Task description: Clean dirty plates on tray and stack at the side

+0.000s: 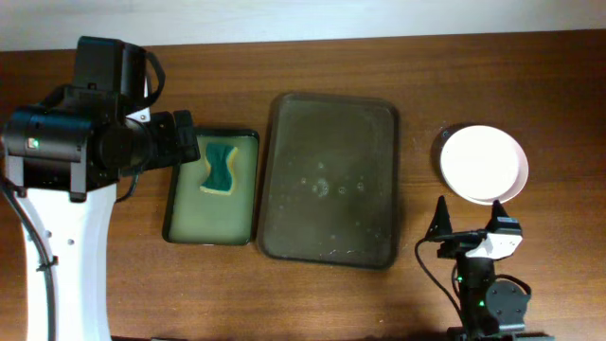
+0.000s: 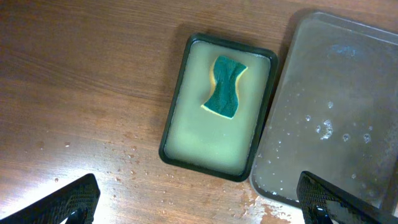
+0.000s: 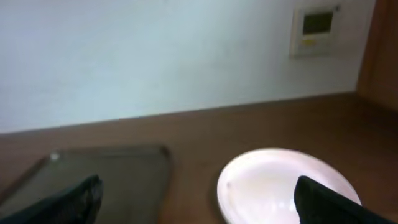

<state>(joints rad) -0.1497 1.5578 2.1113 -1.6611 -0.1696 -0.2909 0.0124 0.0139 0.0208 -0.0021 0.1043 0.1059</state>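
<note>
The white plates [image 1: 483, 163] sit stacked on the table to the right of the tray, with a lower rim peeking out below the top plate. The top plate looks clean and also shows in the right wrist view [image 3: 273, 180]. The large dark tray [image 1: 331, 180] lies mid-table with no plates on it, only water droplets; it also shows in the left wrist view [image 2: 336, 112] and the right wrist view [image 3: 106, 171]. My right gripper [image 1: 469, 223] [image 3: 196, 199] is open and empty, just in front of the plates. My left gripper [image 1: 185, 140] [image 2: 199, 199] is open and empty above the small tray.
A smaller black-rimmed tray [image 1: 185, 223] [image 2: 205, 146] with a pale green inside lies left of the big tray and holds a green-and-yellow sponge [image 1: 220, 169] [image 2: 225, 87]. Wet spots mark the wood near the tray corners. A wall runs behind the table.
</note>
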